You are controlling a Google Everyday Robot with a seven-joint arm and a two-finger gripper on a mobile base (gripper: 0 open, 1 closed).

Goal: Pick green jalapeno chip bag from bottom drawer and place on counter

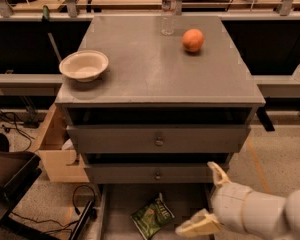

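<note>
The green jalapeno chip bag [153,216] lies flat on the grey floor of the open bottom drawer [120,204], at the bottom middle of the camera view. My gripper [206,196] is at the lower right, just right of the bag and level with the drawer's right side. Its two pale fingers are spread apart and hold nothing. The upper fingertip [216,172] points up toward the knobbed drawer front. The lower fingertip [194,226] reaches left toward the bag without touching it. The counter [155,71] is the grey cabinet top above.
On the counter stand a white bowl [84,65] at the left edge, an orange [193,40] and a clear water bottle [168,9] at the back. Two closed knobbed drawers [159,140] sit above the open one. A cardboard box [52,146] and cables [82,209] lie left.
</note>
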